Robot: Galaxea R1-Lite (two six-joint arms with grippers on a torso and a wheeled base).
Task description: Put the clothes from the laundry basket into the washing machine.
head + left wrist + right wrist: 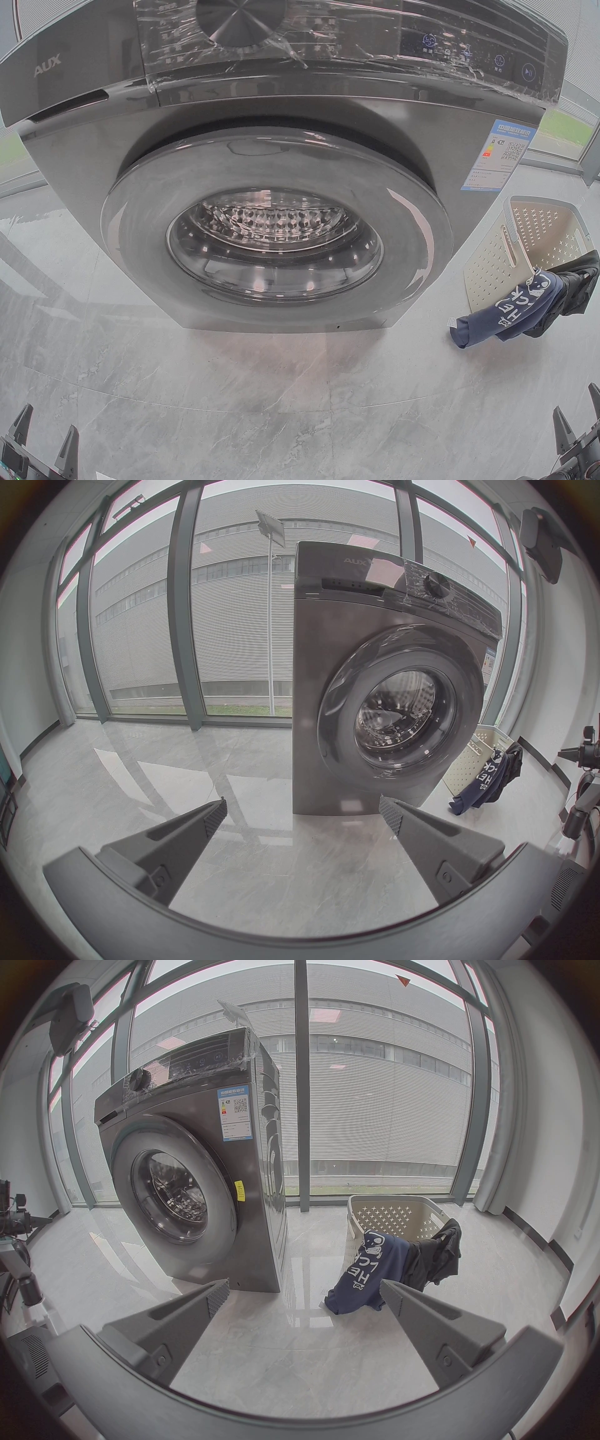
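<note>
Currently a navy printed T-shirt (519, 309) is hanging over the near rim of the laundry basket (500, 262), its hem trailing on the floor (300, 387), with a black garment (578, 284) draping beside it. The basket is standing just right of the washing machine (275, 156), whose door (144, 237) is looking shut. The left gripper (49, 425) and right gripper (575, 403) are hanging low and near, fingers spread, holding nothing. The cloth is probably handling light, limp and unbreakable. Pinching a bunched fold at the rim is looking safest.
</note>
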